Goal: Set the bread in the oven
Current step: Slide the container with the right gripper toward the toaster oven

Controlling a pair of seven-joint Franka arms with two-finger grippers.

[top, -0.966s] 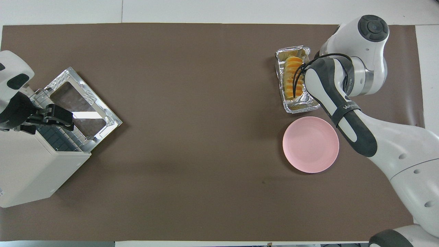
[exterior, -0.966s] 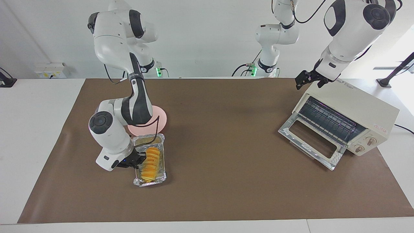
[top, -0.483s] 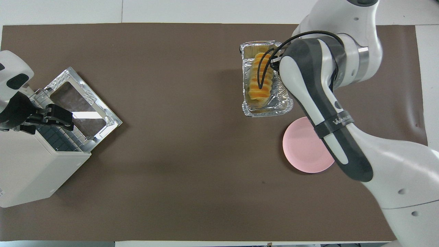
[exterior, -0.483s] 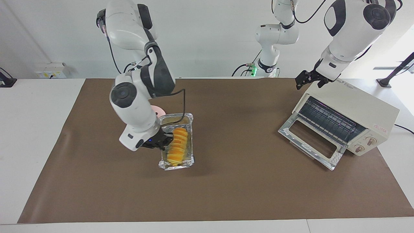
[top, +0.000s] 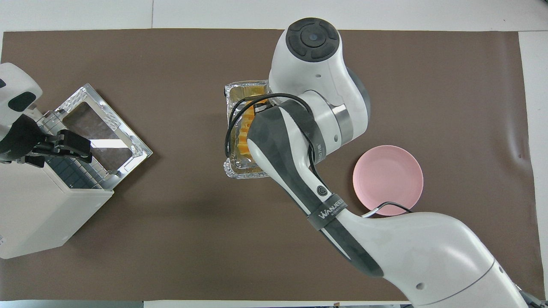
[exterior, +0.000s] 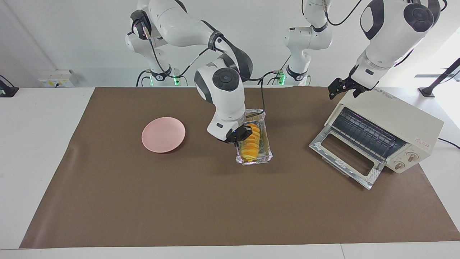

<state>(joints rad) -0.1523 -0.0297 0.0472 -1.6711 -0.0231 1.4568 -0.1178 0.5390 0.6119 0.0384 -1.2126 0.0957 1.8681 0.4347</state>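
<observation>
The bread, a ridged yellow-orange loaf, lies in a crinkled foil tray. My right gripper is shut on the tray's long rim and holds it a little above the mat, over the middle of the table. From overhead my right arm hides the gripper; only part of the bread and of the tray shows. The cream oven stands at the left arm's end with its glass door dropped open and the rack showing. My left gripper hangs open over the oven's top corner, holding nothing.
A round pink plate sits on the brown mat toward the right arm's end. The oven's open door juts out over the mat toward the tray. The white table edge surrounds the mat.
My right arm has lifted the tray with the bread from beside the pink plate and carried it toward the oven, to the middle of the table. The left arm has not moved.
</observation>
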